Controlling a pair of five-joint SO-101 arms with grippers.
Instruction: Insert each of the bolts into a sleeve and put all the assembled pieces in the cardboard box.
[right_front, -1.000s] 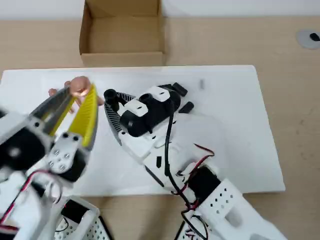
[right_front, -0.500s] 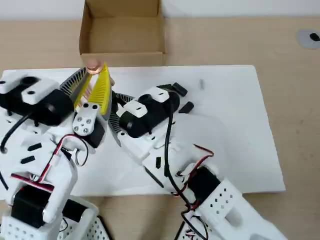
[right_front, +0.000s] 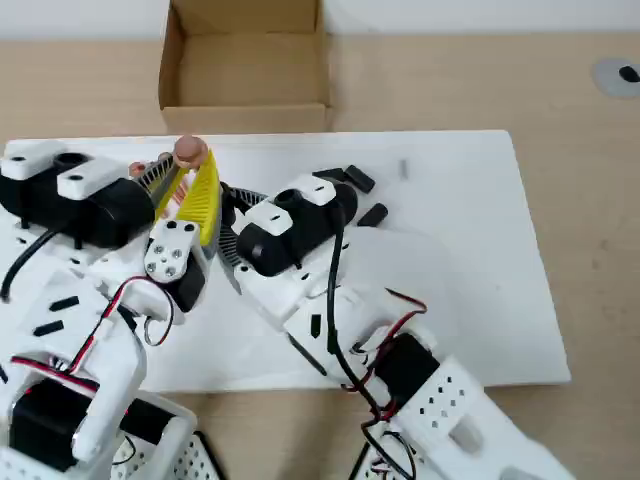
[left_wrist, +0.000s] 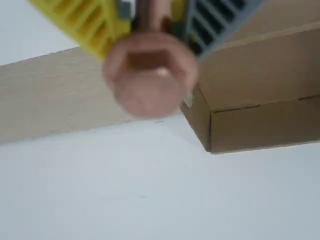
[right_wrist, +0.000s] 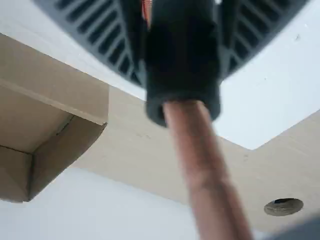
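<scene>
My light wooden tabletop (right_front: 590, 220) carries a flat white rectangular sheet (right_front: 470, 290) across its middle. Toward the far right corner of the wood, off the sheet, sits a round grey cable grommet (right_front: 617, 76) with a dark centre.

the high view looks steeply down over the table (right_front: 580, 200), with the cardboard box (right_front: 245, 70) at the far edge. the left wrist view sits close behind the left arm's fingers (left_wrist: 75, 20), low over the white mat (right_front: 450, 280). the right wrist view sits likewise behind the right arm's fingers (right_wrist: 90, 30). all three share the box and mat.
</scene>
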